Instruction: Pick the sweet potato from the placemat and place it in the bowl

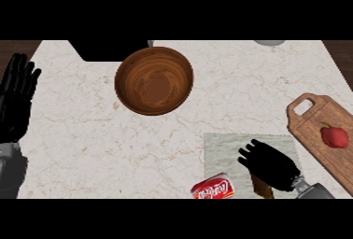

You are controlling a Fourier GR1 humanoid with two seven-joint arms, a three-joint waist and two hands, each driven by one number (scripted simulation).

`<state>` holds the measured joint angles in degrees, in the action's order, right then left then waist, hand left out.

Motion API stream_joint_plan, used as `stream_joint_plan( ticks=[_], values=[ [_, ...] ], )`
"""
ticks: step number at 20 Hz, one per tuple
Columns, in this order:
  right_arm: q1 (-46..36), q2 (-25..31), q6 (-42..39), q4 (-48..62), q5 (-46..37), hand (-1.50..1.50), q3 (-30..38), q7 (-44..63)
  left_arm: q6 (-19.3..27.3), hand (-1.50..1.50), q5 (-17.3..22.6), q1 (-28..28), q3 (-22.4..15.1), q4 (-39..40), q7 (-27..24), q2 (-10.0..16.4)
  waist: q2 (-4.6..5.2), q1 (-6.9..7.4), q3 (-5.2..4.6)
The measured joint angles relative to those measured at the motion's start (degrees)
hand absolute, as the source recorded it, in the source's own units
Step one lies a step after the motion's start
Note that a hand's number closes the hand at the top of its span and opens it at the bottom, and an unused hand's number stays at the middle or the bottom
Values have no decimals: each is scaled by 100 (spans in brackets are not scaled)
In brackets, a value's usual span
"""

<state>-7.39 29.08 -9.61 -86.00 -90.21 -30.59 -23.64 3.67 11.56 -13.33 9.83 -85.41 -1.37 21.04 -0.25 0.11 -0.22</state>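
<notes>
The brown sweet potato (262, 187) lies on the grey placemat (228, 151) near the counter's front edge, mostly hidden under my right hand (270, 167). Only its lower end shows, below the palm. The right hand hovers over it with its fingers stretched up and to the left, relaxed, not closed round it. The round wooden bowl (153, 80) stands far off at the upper left of the placemat, with nothing in it. At the left edge of the view my left hand (17, 95) rests open, fingers up.
A red can (214, 189) lies at the placemat's front left corner, close to the sweet potato. A wooden cutting board (324, 135) with a red vegetable (334, 137) sits at the right edge. A dark object (110, 49) stands behind the bowl.
</notes>
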Motion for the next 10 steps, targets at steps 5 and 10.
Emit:
stream_joint_plan(
  ticks=[5,10],
  values=[
    [99,43,335,-70,-65,150,200,-401,-92,0,-40,-124,123,130,-12,1,1,-11,2],
    [559,-406,-43,96,687,150,1475,673,-26,0,-44,36,231,92,-8,20,-24,-293,7]
  ],
)
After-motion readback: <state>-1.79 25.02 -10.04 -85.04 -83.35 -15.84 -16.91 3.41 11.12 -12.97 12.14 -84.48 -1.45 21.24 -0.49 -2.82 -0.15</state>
